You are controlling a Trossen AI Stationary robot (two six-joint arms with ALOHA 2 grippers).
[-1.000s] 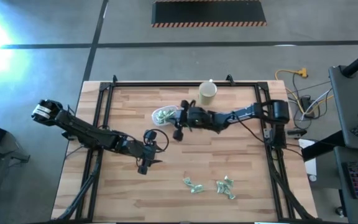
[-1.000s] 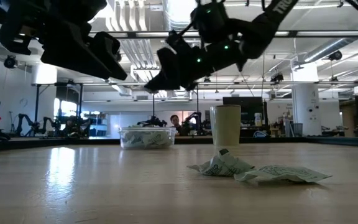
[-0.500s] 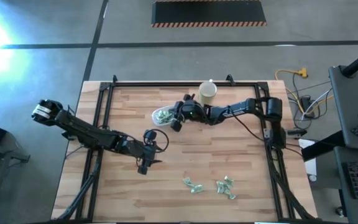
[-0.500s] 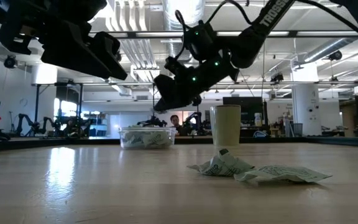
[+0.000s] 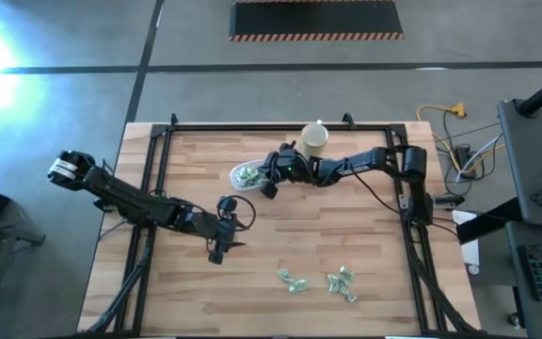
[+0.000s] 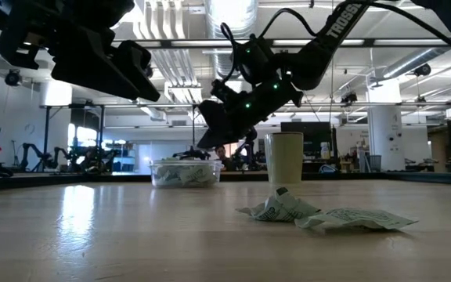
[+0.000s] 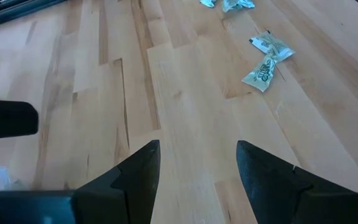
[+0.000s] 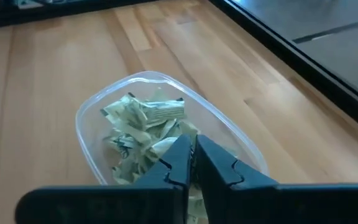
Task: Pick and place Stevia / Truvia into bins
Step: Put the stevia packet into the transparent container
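Cup [image 5: 314,140], beige and upright, stands just behind the right gripper [image 8: 191,163], whose fingers are pressed together over the clear tub [image 8: 89,118]. Crumpled pale green sachets [image 8: 143,124] fill that tub; more sachets [image 5: 318,281] lie loose near the table's front edge. Left gripper [image 7: 197,165] hovers mid-table, fingers apart.

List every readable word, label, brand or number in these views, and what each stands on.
"TRO...": pale lettering on the right arm's link in the low view, cut off after a few letters.
Sachets on the table: dark print, too blurred to read.
Sachets in the clear tub: dark marks, unreadable.
Beige cup: no print visible.
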